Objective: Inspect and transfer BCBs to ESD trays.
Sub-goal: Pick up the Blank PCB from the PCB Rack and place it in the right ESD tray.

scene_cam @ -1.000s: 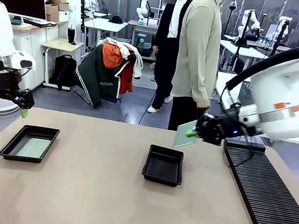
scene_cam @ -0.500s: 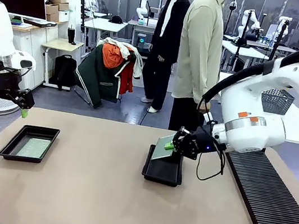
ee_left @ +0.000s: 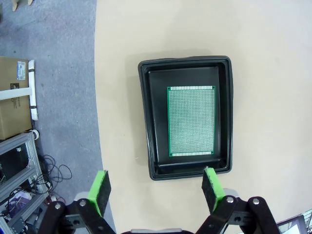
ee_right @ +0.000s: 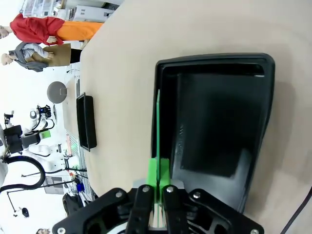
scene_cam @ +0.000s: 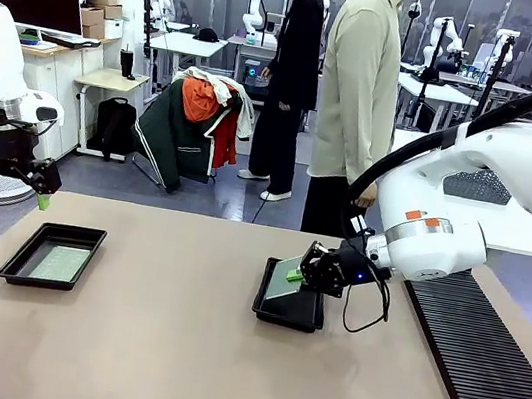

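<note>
Over the middle tray (scene_cam: 287, 309), right gripper (scene_cam: 301, 275) clamping a tilted board (scene_cam: 285, 277), left gripper (scene_cam: 16, 190) raised, jaws apart

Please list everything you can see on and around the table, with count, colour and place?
ESD trays: two, black; left tray near the table's left edge, middle tray at centre.
BCBs: two, green; one flat in the left tray, one tilted over the middle tray, in the right gripper.
Slotted rack: one, black, table's right side.
Table: one, beige top.
People: two, one in a pale green shirt, one in a black jacket, at the far side.
Left gripper: black with green pads, open, above the left tray.
Right gripper: black with green pads, shut on the tilted BCB.
</note>
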Controlling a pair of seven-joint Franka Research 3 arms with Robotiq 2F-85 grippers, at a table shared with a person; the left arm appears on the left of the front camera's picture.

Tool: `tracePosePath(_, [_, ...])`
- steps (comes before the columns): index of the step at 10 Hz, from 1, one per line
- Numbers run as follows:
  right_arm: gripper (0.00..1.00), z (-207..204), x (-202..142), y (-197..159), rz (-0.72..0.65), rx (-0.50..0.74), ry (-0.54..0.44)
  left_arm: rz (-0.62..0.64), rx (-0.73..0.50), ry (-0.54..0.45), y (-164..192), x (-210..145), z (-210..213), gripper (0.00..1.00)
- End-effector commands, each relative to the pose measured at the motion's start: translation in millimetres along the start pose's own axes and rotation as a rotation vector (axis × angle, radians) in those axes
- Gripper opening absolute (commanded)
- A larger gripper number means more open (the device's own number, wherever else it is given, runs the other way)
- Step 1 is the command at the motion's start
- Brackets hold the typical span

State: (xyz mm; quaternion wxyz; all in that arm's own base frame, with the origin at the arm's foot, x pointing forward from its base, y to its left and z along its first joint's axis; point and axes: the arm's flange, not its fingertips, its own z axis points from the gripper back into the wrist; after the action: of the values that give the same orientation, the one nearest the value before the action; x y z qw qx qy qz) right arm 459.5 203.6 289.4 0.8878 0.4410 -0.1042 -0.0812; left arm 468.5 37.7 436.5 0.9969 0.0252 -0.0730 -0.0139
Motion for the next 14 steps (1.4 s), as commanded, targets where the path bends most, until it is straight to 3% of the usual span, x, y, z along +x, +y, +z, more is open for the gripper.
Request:
tracePosePath(1, [0.02, -4.2, 5.2, -6.9, 0.007, -0.017, 0.005, 0.002, -0.002, -0.011, 1.2, -0.6, -1.1, 1.00])
tracePosePath(7, [0.02, -14.9, 11.6, -12.7, -0.018, -0.027, 0.064, 0.002, -0.002, -0.011, 1.2, -0.6, -1.1, 1.00])
tracePosePath(14, [0.02, -12.8, 7.2, -17.2, 0.002, -0.031, 0.038, 0.002, -0.002, -0.011, 1.2, -0.6, -1.1, 1.00])
